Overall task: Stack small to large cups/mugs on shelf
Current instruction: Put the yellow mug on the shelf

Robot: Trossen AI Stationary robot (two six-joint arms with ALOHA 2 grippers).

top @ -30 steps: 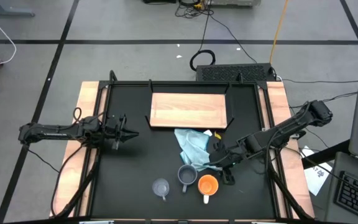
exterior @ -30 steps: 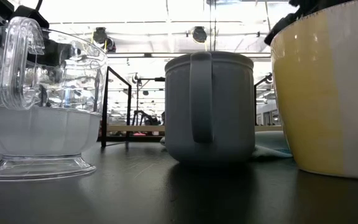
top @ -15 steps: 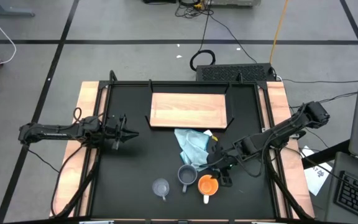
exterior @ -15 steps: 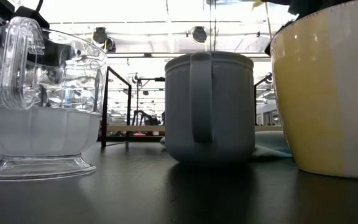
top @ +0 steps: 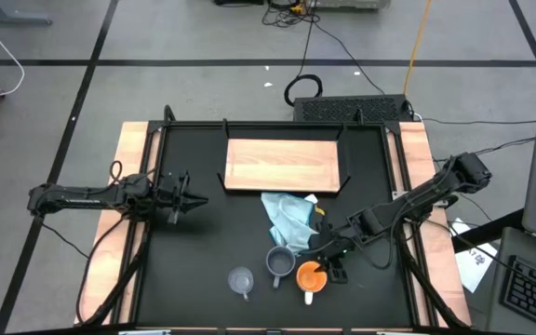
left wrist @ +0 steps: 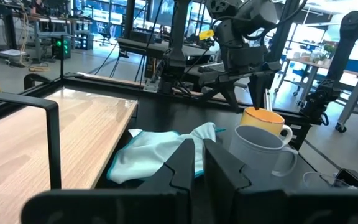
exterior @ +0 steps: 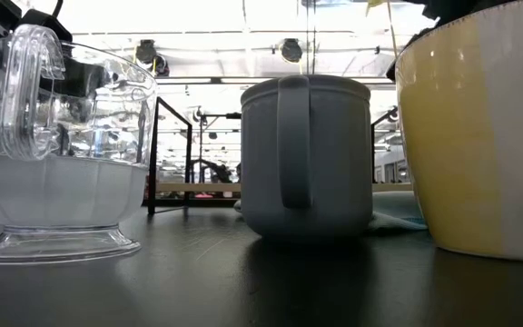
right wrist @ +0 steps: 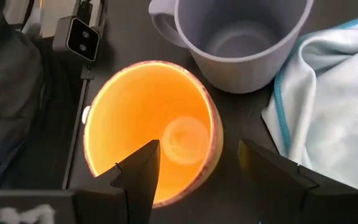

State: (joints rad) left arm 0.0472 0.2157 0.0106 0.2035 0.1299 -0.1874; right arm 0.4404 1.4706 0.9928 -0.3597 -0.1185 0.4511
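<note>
Right gripper (right wrist: 194, 168) poised directly over the orange mug (top: 311, 275), fingers spread wide, one inside the rim and one outside, gripping nothing yet. Mug upright near the counter's (top: 203, 251) front edge, just beside the grey-blue mug (top: 280, 262), with the clear glass cup (top: 241, 280) further left. Shelf (top: 283, 164) bare, well behind. Likely rigid, glazed and slippery, moderately heavy: best pinched across the wall, opposite the handle. Left gripper (top: 192, 199) parked at the left, fingers closed, empty.
</note>
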